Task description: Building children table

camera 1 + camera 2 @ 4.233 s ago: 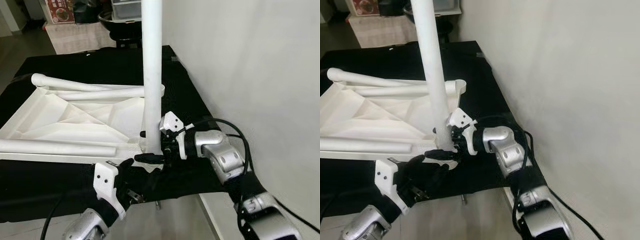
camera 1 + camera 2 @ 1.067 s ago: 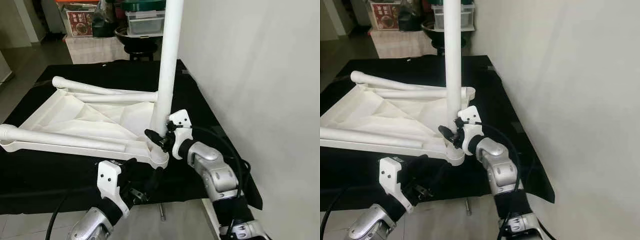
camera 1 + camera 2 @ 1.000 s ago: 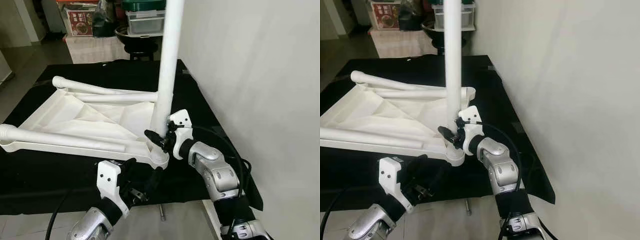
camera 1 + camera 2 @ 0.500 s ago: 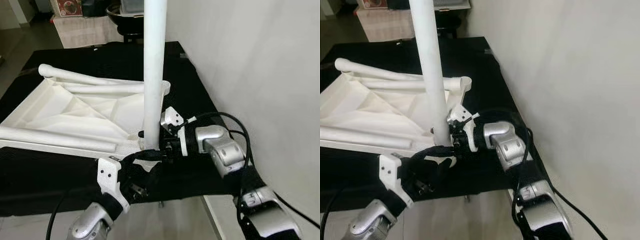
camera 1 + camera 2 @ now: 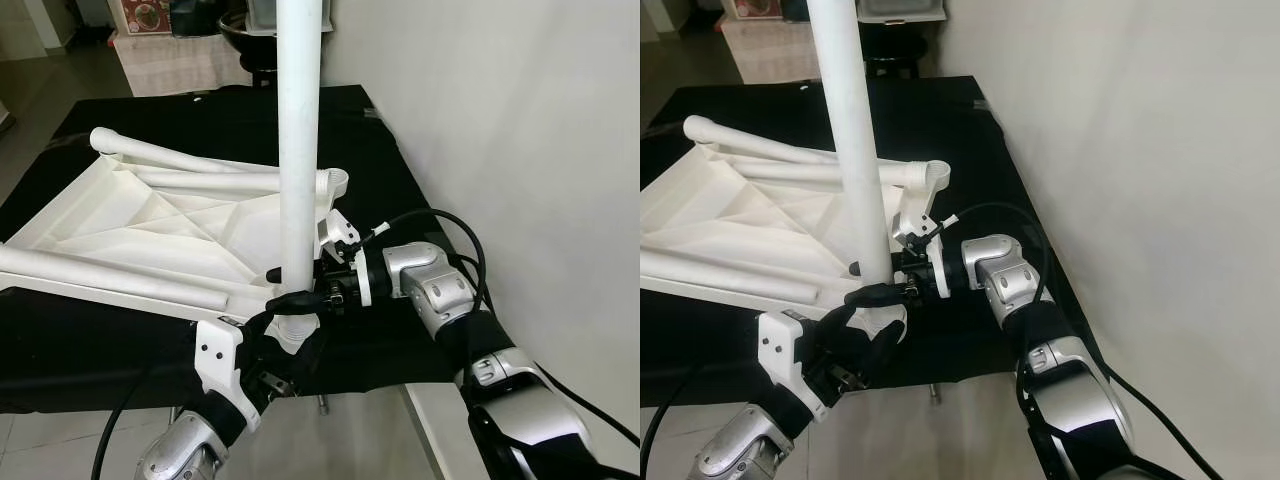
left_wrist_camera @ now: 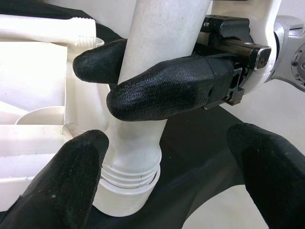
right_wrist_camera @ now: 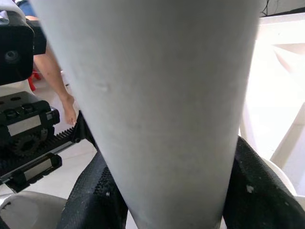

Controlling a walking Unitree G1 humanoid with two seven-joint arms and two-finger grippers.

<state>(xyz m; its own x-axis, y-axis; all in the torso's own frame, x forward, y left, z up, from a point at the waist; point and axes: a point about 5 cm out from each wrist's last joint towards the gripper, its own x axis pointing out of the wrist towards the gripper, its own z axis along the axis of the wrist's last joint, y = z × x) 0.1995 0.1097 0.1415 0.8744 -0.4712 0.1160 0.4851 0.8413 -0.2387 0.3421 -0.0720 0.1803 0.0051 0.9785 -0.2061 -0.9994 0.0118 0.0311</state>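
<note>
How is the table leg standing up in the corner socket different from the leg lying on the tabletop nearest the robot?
The upright leg stands on end in the corner socket; the loose leg lies flat on the upturned tabletop. The right gripper clamps the upright leg just above the socket; nothing holds the loose leg. Both are plain white tubes.

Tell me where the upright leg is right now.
The upright leg stands in the near right corner socket of the upside-down tabletop, on the black mat, with the right gripper clamped round its base.

Tabletop (image 5: 150, 235) lies upside down on bench (image 5: 390, 190), upright leg (image 5: 298, 150) at its near right corner, wall (image 5: 520, 120) probably just right
</note>
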